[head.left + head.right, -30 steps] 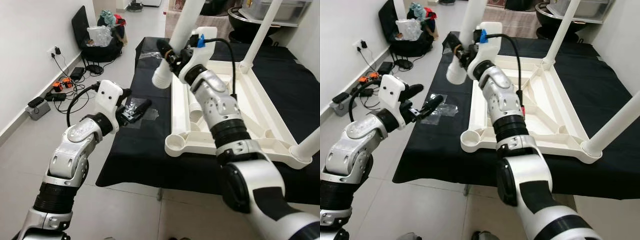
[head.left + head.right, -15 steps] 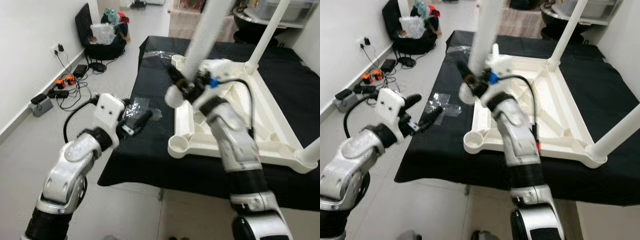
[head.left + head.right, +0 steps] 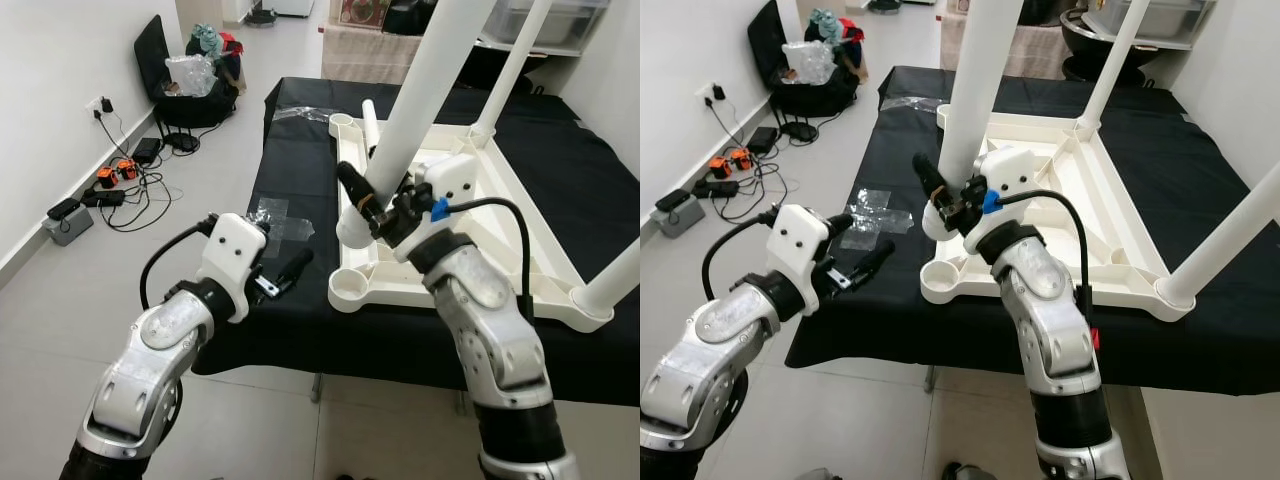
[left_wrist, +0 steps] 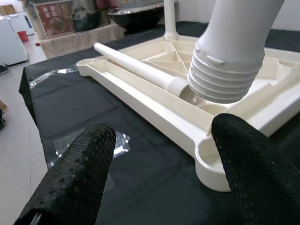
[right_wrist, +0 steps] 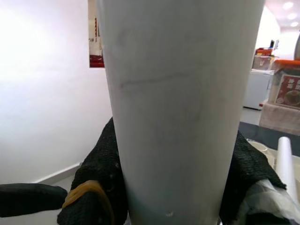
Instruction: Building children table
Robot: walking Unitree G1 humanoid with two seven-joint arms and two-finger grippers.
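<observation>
A white table top [image 3: 560, 303] lies upside down on a black-covered table. Two white legs stand fixed at its right corners, one far [image 3: 515, 60] and one near [image 3: 615, 280]. My right gripper [image 3: 366, 205] is shut on a third leg [image 3: 420, 90], held tilted, with its threaded end [image 4: 225, 70] hanging just above the near left corner socket [image 3: 352, 288]. A fourth leg [image 3: 370, 125] lies loose inside the top. My left gripper [image 3: 862, 242] is open with nothing in it. It hovers over the table's left edge, pointing at the socket.
Clear plastic wrap [image 3: 275, 215] lies on the black cloth [image 3: 300, 330] left of the top. Cables and power strips [image 3: 110, 180] trail over the floor by the left wall. A black bag with plastic [image 3: 195, 75] stands further back.
My right gripper has brought the leg down and nearer, from beyond the top's left edge to just above the near left socket. The left gripper has moved closer to the table. The camera shifted.
</observation>
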